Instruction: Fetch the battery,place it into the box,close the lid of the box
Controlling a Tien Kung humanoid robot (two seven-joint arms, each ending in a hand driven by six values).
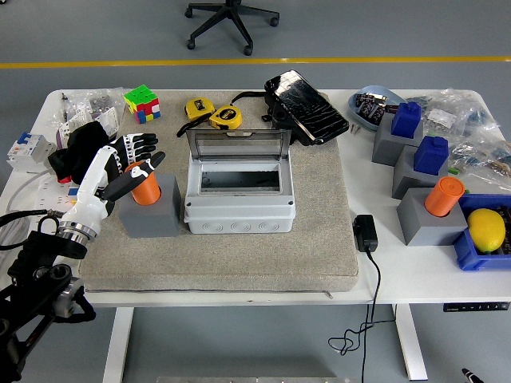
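An orange battery (147,187) stands upright in a grey holder block (149,213) at the left of the grey mat (223,259). My left hand (137,169) reaches in from the lower left and is still open at the battery. The thumb lies across its near side, and the fingers (140,144) stretch out behind. Just right of the holder sits the grey box (239,209), its clear lid (237,146) standing up at the back and its inside bare. The right hand is out of view.
A second orange battery (444,196) sits in a grey holder at the right, behind it two blue blocks (431,154) on holders. A lemon (487,229) lies in a blue bin. A black adapter (366,233) lies beside the mat; a black pouch (305,106), tape measures (212,112) and colour cube (142,103) lie on it.
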